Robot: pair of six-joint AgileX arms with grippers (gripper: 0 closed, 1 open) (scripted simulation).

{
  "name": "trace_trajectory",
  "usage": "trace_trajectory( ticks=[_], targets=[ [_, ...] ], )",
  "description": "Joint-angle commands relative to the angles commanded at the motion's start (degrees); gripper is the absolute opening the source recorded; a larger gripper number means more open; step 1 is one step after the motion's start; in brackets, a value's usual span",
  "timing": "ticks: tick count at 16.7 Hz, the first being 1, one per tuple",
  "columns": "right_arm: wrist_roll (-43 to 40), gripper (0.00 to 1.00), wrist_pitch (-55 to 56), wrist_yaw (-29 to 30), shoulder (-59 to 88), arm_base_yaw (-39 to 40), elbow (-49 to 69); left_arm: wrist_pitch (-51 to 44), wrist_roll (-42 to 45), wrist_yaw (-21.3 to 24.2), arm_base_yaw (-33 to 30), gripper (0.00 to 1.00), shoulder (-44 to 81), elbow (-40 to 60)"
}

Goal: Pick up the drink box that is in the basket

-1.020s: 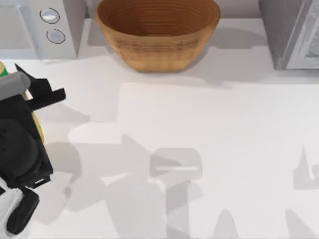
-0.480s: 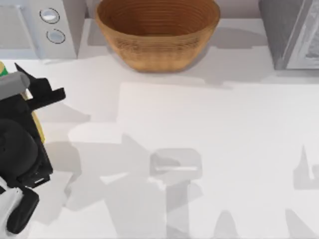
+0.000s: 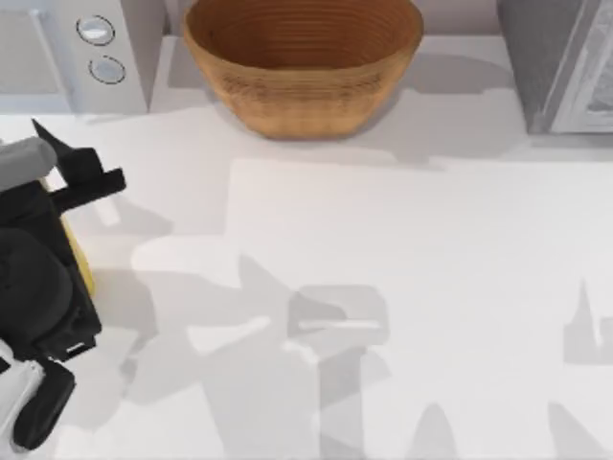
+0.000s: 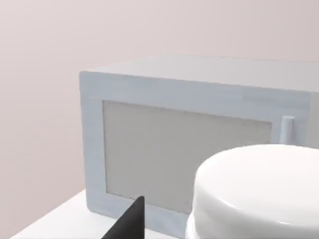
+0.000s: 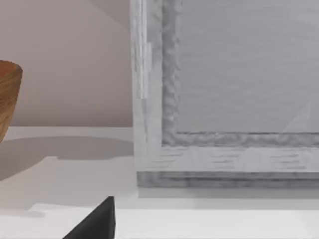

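Note:
The tan woven basket (image 3: 303, 86) stands at the table's back middle, and the ridged inside that I can see holds nothing. Its edge also shows in the right wrist view (image 5: 7, 99). My left gripper (image 3: 72, 158) hovers at the table's left edge, well to the left of and nearer than the basket. A thin yellow strip (image 3: 80, 261) peeks out from under the left arm; I take it for a side of the drink box, with the remainder hidden. A black tip of my right gripper (image 5: 99, 221) points toward a grey appliance.
A white microwave (image 3: 77, 48) stands at the back left, facing the left wrist camera (image 4: 184, 149). A white rounded object (image 4: 259, 194) sits close to that camera. A grey appliance (image 3: 565, 57) fills the back right corner (image 5: 224, 99). The white tabletop (image 3: 383, 287) spreads across the middle.
The left arm has shifted slightly. A green and yellow bit at the left edge beside it no longer shows, and the yellow strip under the arm sits a little lower.

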Motion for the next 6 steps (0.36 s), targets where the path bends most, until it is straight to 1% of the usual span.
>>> trace_trajectory(
  ticks=[1,6],
  targets=[
    [0.00,1.00,0.00,0.00,0.00,0.00,0.00,0.00,0.00,0.00,0.00,1.00,0.00,0.00],
    [0.00,1.00,0.00,0.00,0.00,0.00,0.00,0.00,0.00,0.00,0.00,1.00,0.00,0.00]
  ],
)
